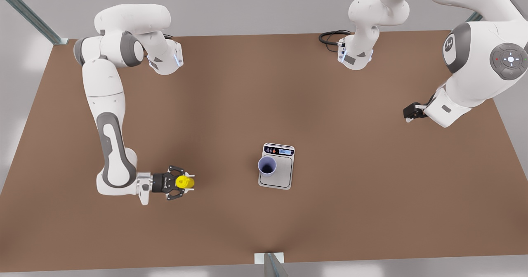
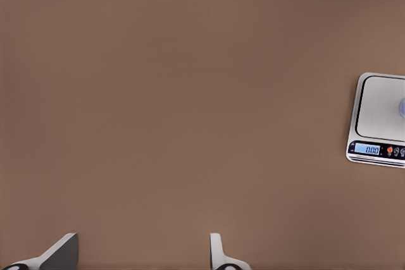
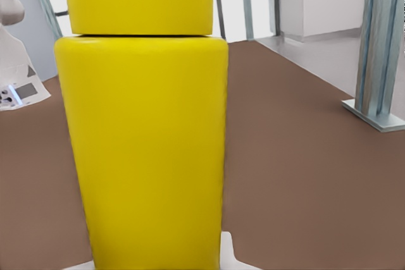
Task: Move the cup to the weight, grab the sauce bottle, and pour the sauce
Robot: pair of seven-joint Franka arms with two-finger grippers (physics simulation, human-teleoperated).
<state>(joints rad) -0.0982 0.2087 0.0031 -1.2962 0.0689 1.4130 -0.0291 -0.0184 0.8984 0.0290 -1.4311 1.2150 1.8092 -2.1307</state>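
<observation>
Sauce bottle (image 1: 184,181) stands upright on the brown table (image 1: 231,87), well off toward nine o'clock from the weight (image 1: 277,166), and my right gripper (image 1: 181,182) has its fingers either side of it. In the right wrist view the bottle (image 3: 147,150) is right up against the camera. I cannot tell whether the fingers are clamped yet or only bracketing it.

Holding it low on the body should keep the nozzle free for tipping, I judge.

My cup (image 1: 267,165) already sits on the weight, over its nine o'clock edge.

My left gripper (image 1: 412,113) waits up at two o'clock, fingers spread and empty.

Between bottle and cup I see only bare table.
</observation>
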